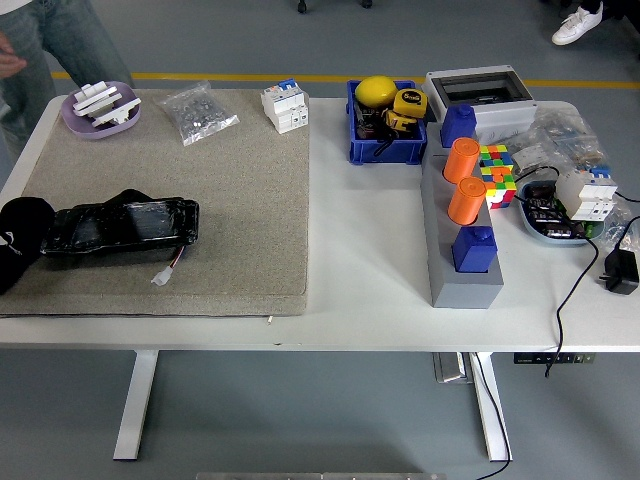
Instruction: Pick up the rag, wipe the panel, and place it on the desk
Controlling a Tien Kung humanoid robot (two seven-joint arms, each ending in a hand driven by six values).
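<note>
The panel (120, 225) is a long black glossy slab lying on the beige mat (220, 200) at the left, with a small white plug on red wires (165, 272) at its lower right. A black, soft lump (22, 240), which looks like the rag, lies at the picture's left edge. It touches the panel's left end and droops over the mat's edge. I cannot make out any robot arm or hand apart from it.
At the back of the mat are a purple dish (100, 108), a bag of small parts (200, 112) and a white breaker (285, 105). To the right are a blue bin (385, 125), a grey block with orange and blue pegs (465, 240), a colour cube (497, 172) and cables. A person stands at the far left (50, 40).
</note>
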